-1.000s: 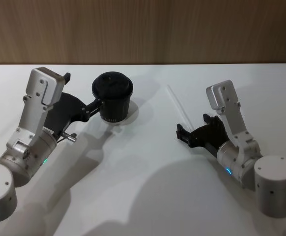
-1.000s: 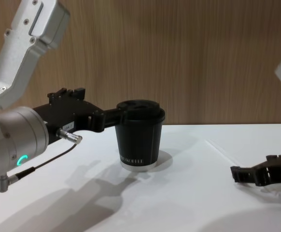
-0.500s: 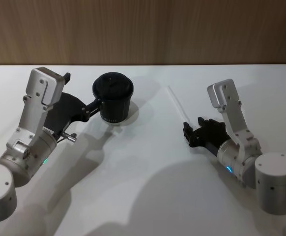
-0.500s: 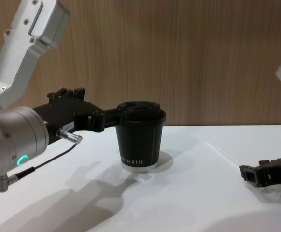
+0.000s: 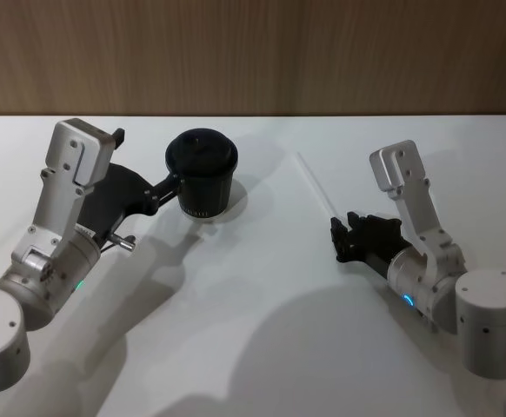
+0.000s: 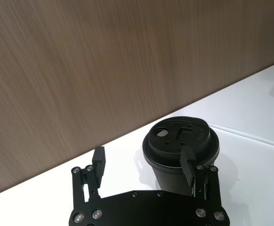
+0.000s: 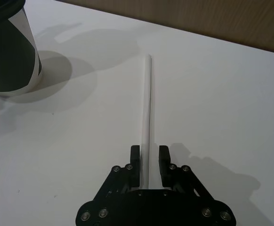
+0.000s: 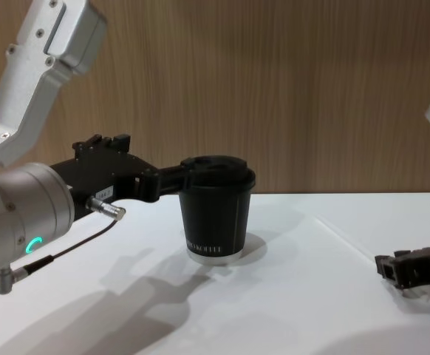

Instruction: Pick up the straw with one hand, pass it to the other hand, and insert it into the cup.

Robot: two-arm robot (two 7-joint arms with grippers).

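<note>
I logged pickup barely begun | right gripper (image 7: 149, 151) sat with fingers narrow astride the straw (image 7: 147, 103), which lay flat on the table (image 5: 262, 287), unlifted | left gripper (image 6: 144, 157) was spread wide beside the cup (image 5: 203, 174); handover, insertion were left

A long, thin, white-translucent plastic straw (image 7: 147, 103) lies flat on the white bench (image 5: 262, 287). Its near end sits between the two short black fingers of the right hand (image 7: 149, 154), with a slim gap on one side, and the rest runs straight out ahead of that hand. A small black paper cup (image 5: 203, 174) with a black domed lid and white bottom rim stands upright at one fingertip of the wide-spread left hand (image 6: 144, 157), well apart from the straw.
</note>
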